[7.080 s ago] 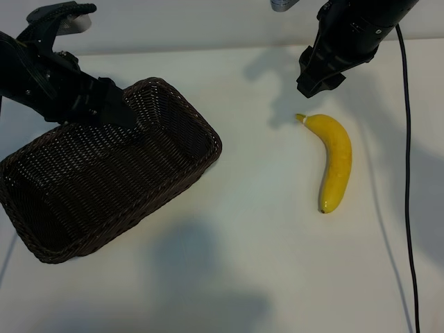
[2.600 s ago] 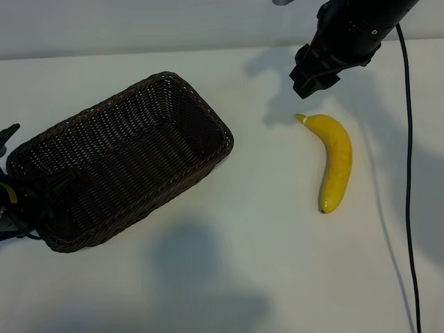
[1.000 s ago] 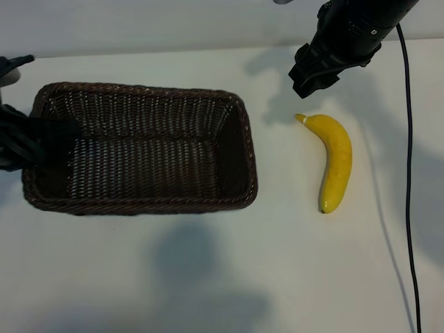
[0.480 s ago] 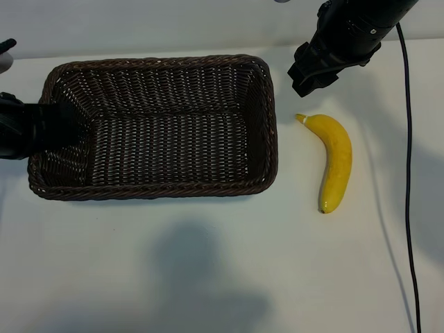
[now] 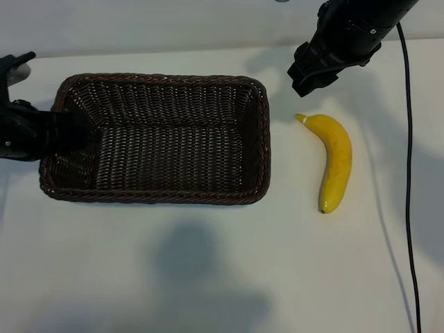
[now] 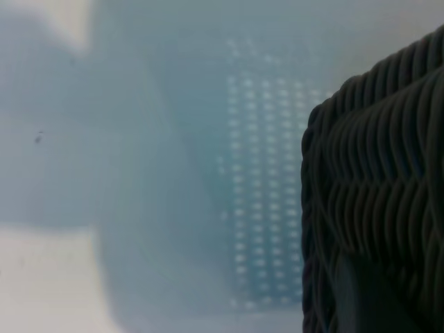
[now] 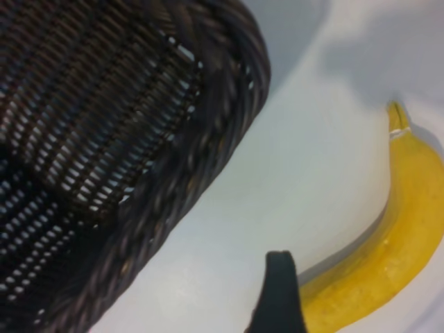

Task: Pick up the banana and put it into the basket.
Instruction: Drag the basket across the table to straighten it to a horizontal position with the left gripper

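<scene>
The dark-brown woven basket (image 5: pixel 163 198) is held lengthwise just above the table's centre-left. My left gripper (image 5: pixel 68 132) is shut on its left end wall. The left wrist view shows that wall close up as dark wicker (image 6: pixel 378 187). The yellow banana (image 5: pixel 337 163) lies on the table to the right of the basket, apart from it, stem toward the back. My right gripper (image 5: pixel 310 73) hangs open just behind the stem, holding nothing. In the right wrist view one dark finger (image 7: pixel 281 295) stands beside the banana (image 7: pixel 388 263), with the basket's corner (image 7: pixel 208 139) across from it.
A black cable (image 5: pixel 408 173) runs down the right side of the white table (image 5: pixel 222 277). The table's back edge meets a pale wall behind the basket.
The left gripper has swung the basket to the right and toward the back, then eased it a little forward again. The right gripper and the banana have stayed put.
</scene>
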Motion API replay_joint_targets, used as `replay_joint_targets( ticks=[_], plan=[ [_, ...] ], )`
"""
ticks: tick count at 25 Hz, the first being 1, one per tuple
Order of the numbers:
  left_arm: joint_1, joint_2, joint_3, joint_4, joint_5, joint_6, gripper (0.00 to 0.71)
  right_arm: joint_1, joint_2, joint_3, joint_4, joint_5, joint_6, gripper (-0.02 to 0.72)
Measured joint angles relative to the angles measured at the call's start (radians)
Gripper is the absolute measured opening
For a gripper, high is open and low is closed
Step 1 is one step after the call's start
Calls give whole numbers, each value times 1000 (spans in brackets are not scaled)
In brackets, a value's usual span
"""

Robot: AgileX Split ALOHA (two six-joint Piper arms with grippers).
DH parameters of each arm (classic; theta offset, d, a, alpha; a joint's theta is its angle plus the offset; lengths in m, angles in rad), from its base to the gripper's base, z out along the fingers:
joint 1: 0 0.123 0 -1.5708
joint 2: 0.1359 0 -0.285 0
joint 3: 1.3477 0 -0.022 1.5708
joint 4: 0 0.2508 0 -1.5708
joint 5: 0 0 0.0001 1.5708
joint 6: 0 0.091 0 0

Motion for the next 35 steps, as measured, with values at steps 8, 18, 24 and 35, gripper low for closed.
replay_joint_targets(
  ticks=[8, 18, 24, 35],
  plan=[
    [0, 136, -109, -174, 0, 149, 170, 0, 0, 0, 0, 0, 3, 584],
    [0, 230, -140, -237, 4, 178, 170, 0, 0, 0, 0, -1, 3, 584],
    [-13, 271, -144, -240, 24, 178, 170, 0, 0, 0, 0, -2, 5, 581],
    [-54, 291, -156, -97, 24, 59, 170, 0, 0, 0, 0, -2, 5, 552]
  ],
)
